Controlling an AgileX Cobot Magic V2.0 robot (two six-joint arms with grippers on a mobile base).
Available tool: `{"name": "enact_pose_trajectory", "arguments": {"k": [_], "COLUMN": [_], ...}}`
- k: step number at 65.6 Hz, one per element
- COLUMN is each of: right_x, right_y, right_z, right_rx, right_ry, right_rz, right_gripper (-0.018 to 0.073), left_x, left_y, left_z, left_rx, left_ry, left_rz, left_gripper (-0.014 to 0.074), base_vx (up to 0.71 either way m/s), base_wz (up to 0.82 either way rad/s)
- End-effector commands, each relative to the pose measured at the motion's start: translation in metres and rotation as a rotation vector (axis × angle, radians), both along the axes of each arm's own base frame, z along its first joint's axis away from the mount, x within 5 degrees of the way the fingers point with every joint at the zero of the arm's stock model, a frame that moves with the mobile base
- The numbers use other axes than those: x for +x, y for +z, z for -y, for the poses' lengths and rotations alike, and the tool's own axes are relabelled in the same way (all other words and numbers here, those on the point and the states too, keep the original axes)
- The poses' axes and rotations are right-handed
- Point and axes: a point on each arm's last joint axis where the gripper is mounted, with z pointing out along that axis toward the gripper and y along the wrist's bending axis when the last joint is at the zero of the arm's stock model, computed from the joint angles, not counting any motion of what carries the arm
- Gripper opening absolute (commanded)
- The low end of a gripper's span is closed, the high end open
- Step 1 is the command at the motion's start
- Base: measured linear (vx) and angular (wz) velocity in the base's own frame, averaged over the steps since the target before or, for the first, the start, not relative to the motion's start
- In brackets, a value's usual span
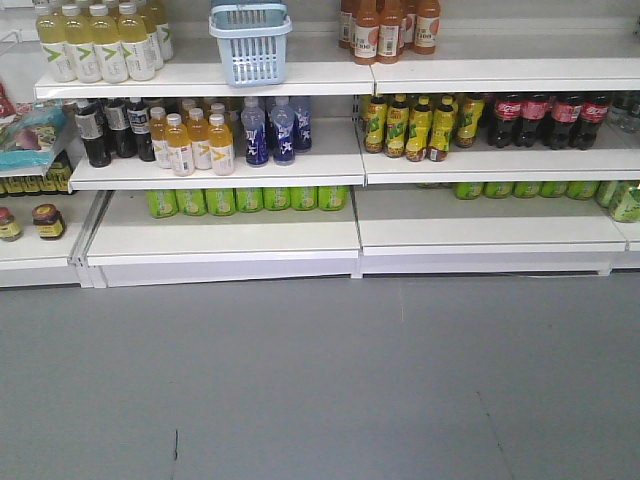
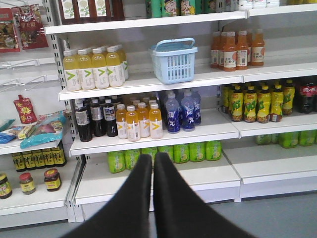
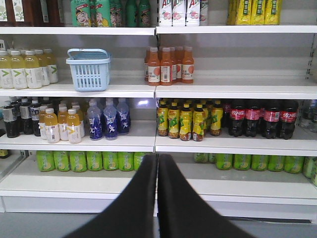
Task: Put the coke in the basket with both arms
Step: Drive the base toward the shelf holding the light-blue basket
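White shop shelving lines the far side above a grey floor. I can tell which drink is the coke. The dark cola bottles with red labels stand on the middle shelf at right. A light blue slotted plastic basket sits one shelf higher and well left, between pale yellow drink bottles and orange-brown bottles. My left gripper and right gripper are each pressed closed on nothing, near me.
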Motion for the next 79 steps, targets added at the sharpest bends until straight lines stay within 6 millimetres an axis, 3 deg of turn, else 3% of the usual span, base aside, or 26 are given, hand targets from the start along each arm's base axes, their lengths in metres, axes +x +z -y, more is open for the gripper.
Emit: {"name": "enact_pose_trajectory", "arguments": {"k": [1,79], "right_x": [-0.001,-0.001], "right_y": [0.0037,0.0037], "right_z": [-0.0003,-0.0003], "right_rx": [-0.001,-0.001], "right_ry": [0.002,0.002], "right_rz": [0.076,0.076], "right_gripper": [-0.0009,-0.0009], "left_x": [-0.0017,-0.0017], "left_y": [0.0079,0.0079], "left_z": [0.0003,0.0003], "left_rx": [-0.014,-0.014], "left_ry": [-0.005,-0.005], "left_rz": [0.09,0.09], "left_gripper": [-0.0006,-0.0006], "base_vx": [0.0,0.01], "base_wz": [0.0,0.0]}}
